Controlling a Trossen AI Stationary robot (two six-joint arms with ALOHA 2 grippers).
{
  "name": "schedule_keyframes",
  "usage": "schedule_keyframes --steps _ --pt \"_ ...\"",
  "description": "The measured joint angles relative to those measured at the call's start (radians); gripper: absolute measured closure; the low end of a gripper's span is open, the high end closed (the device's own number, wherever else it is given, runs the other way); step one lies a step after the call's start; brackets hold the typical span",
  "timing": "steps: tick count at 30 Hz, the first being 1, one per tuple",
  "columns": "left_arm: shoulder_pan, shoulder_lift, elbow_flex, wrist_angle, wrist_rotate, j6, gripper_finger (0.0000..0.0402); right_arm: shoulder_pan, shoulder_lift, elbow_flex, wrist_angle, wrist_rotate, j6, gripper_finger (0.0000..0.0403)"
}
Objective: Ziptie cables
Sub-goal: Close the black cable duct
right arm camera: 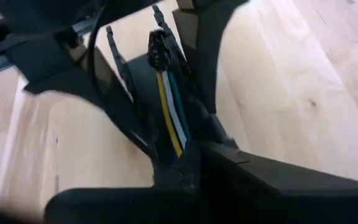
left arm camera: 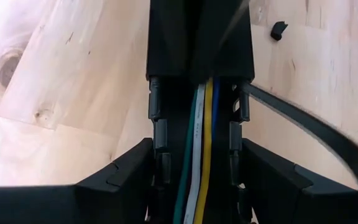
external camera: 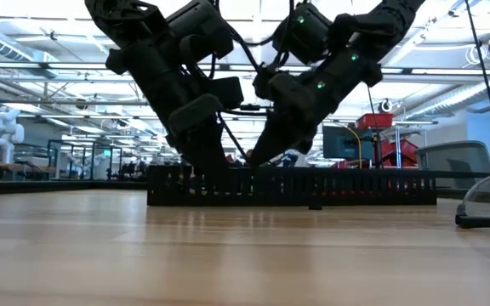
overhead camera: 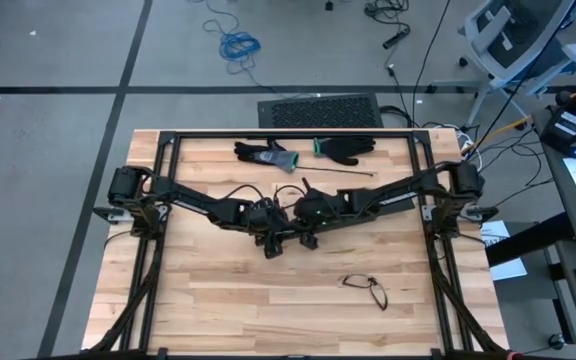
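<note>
both arms meet at mid-bench (overhead camera: 218, 290) over the black slotted duct (external camera: 292, 187). the cables (left arm camera: 197, 155), green, white, yellow and blue, lie side by side inside the duct's channel, their long axis along the duct. the left tool (left arm camera: 194, 180) straddles the duct, its fingers parted on either side of the walls. the right tool (right arm camera: 185, 165) is clenched tight right down at the duct by the cables; whether it pinches anything, can't tell. a black strap (left arm camera: 309, 127) curves beside the duct.
</note>
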Motion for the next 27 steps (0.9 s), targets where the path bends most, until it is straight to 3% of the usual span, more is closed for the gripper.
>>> schedule_keyframes --steps 7,18,22,27 --pt "0.000 0.000 0.000 0.003 -0.002 0.001 0.0185 -0.034 -0.114 -0.002 -0.064 0.062 0.013 0.0403" --pt "0.000 0.000 0.001 -0.002 -0.005 -0.025 0.0181 -0.077 -0.180 0.001 -0.062 0.085 0.007 0.0403" --pt "0.000 0.000 0.001 -0.006 0.019 -0.028 0.0144 -0.081 -0.181 0.002 -0.067 0.084 0.007 0.0403" --pt "0.000 -0.001 0.002 -0.023 0.025 -0.053 0.0064 -0.081 -0.181 0.003 -0.109 0.081 -0.016 0.0403"
